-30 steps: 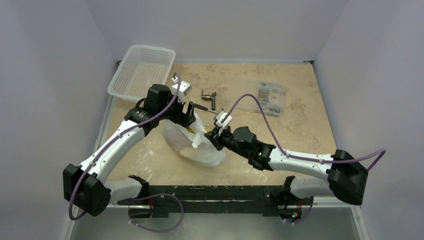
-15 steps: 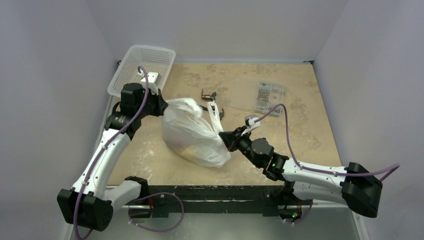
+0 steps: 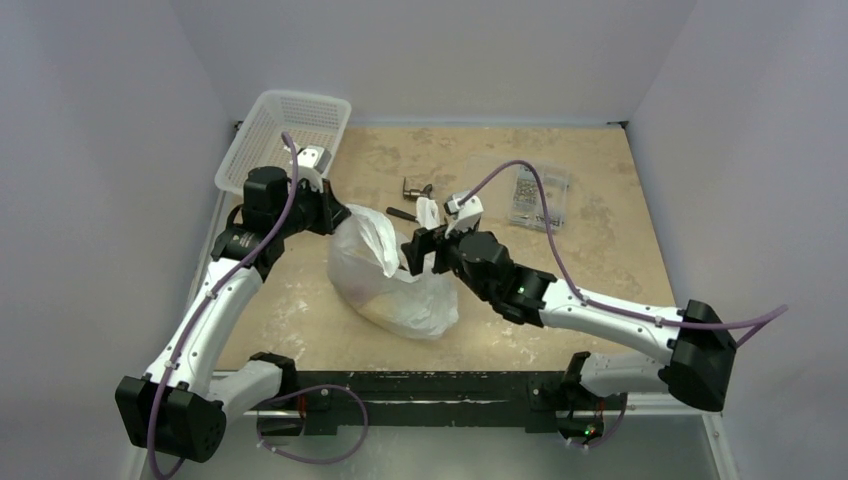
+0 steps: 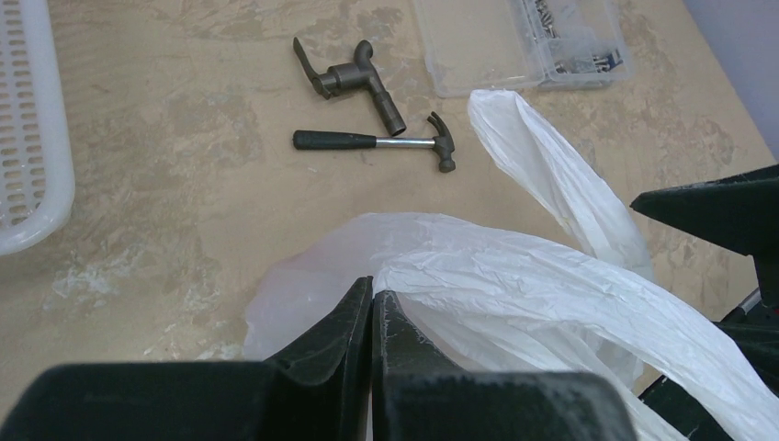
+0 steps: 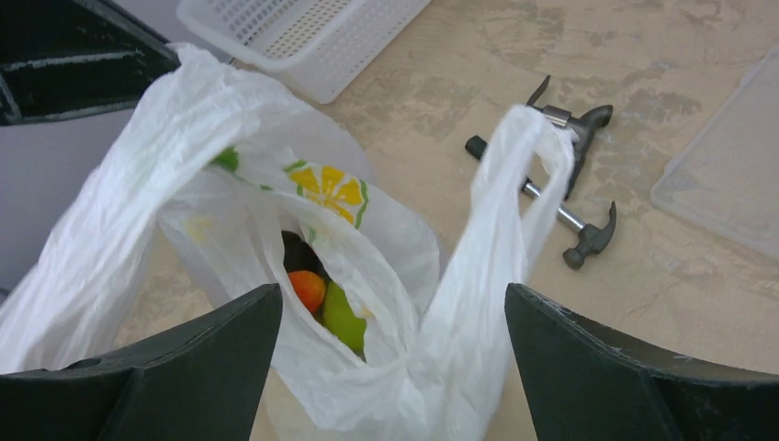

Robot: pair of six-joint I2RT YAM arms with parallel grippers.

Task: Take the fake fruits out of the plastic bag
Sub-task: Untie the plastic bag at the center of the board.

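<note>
Left pincer (image 4: 371, 296) pinches the rim of the plastic bag (image 3: 395, 290) mid-way across the worktop (image 3: 600, 260), right pincer (image 5: 393, 296) gapes empty above its mouth; diving in, it may snag loose film instead of the fake fruits (image 5: 323, 301).

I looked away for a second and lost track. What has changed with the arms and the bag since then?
The left hand closed on the bag's rim and keeps it pinched. The right hand left the bag's right side, swung over the mouth and is open. The fruits stay inside; hammer and basket unmoved.
</note>
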